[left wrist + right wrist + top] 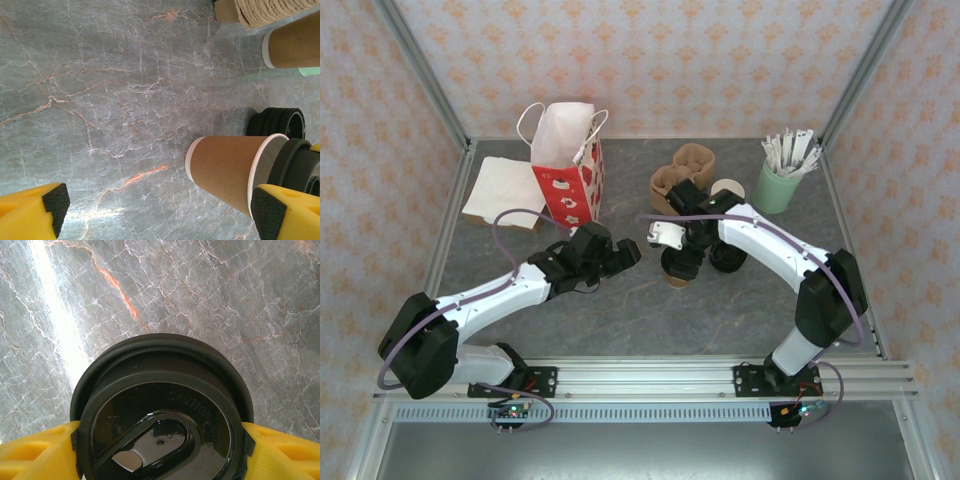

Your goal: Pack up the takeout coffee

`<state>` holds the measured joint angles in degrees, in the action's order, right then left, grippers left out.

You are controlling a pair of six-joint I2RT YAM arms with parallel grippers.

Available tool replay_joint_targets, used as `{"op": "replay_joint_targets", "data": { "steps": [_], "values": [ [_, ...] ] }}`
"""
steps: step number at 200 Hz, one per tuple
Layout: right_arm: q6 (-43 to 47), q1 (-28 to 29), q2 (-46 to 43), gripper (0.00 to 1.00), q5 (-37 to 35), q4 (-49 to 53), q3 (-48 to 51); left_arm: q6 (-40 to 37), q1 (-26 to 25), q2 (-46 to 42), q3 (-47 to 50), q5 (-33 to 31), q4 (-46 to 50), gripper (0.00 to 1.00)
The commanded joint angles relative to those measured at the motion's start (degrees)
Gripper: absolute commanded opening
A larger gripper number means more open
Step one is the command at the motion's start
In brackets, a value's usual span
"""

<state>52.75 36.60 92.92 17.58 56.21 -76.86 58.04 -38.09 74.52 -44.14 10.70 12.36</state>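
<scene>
Right tool point(682, 258), seen from above, grips the black lid over the coffee cup point(675, 279) at mid-surface, just in front of the cup carrier point(680, 175). The left tool point(625, 255) hangs just to its left, jaws spread wide and empty. A paper bag point(565, 165) stands near the far edge, and bare surface point(650, 310) runs to the near rail.

From the left wrist, the cup point(225, 170) shows close by the right fingertip point(272, 212), with bare marble across the gap.

From the right wrist, both fingers point(35, 450) press the black lid point(160, 410) at its rim, bare surface beyond.
</scene>
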Motion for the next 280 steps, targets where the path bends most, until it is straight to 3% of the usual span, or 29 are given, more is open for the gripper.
{"op": "replay_joint_targets", "data": {
  "steps": [1, 280],
  "values": [
    [0.7, 0.4, 1.2, 0.75, -1.6, 2.3, -1.7, -0.6, 0.1, 0.0, -0.3, -0.2, -0.2, 0.96],
    [-0.1, 0.7, 3.3, 0.81, -2.5, 3.1, -3.2, -0.9, 0.1, -0.1, -0.3, -0.2, -0.2, 0.96]
  ]
}}
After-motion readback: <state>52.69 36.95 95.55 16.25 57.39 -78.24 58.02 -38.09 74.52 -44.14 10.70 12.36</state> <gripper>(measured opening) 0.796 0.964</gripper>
